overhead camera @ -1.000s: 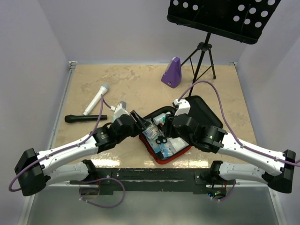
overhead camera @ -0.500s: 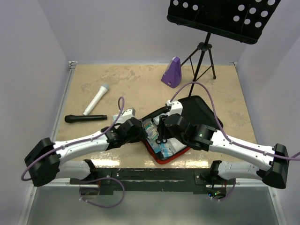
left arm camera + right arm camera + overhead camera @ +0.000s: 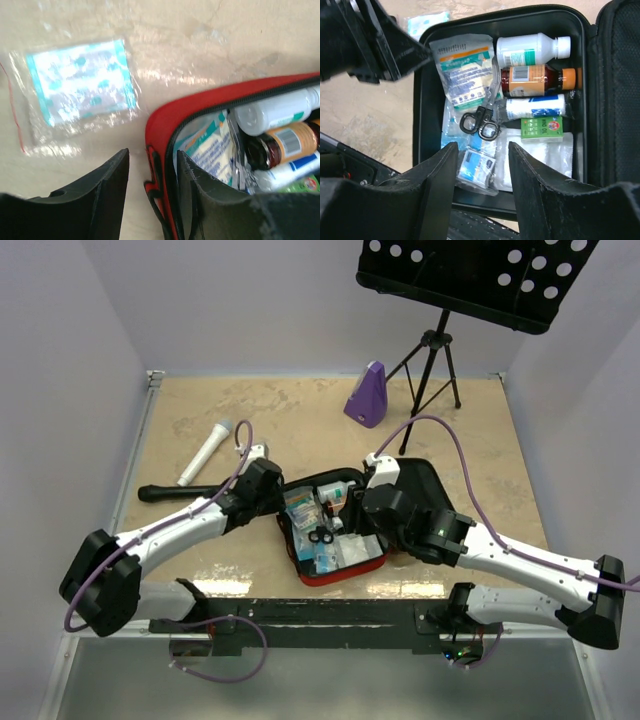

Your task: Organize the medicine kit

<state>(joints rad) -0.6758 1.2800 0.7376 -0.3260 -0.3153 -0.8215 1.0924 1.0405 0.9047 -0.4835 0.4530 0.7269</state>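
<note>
The medicine kit (image 3: 340, 576) lies open near the table's front, red outside with a black lining, its lid (image 3: 440, 480) folded out to the right. Inside are a white bottle (image 3: 530, 49), a brown bottle (image 3: 540, 80), black scissors (image 3: 480, 122), a green box (image 3: 541, 127) and packets. My left gripper (image 3: 152, 155) straddles the kit's left red rim (image 3: 160, 125), one finger inside and one outside with a gap of table showing, so it is open. My right gripper (image 3: 480, 170) hovers open above the contents, holding nothing.
A clear plastic packet (image 3: 80, 90) lies on the table just left of the kit. A white microphone (image 3: 205, 452) and a black microphone (image 3: 165, 492) lie further left. A purple metronome (image 3: 368, 395) and a music stand (image 3: 470, 280) stand at the back.
The kit has slid left and turned squarer to the table edge. My left gripper moved back and left to the kit's left rim. The right gripper stayed about where it was.
</note>
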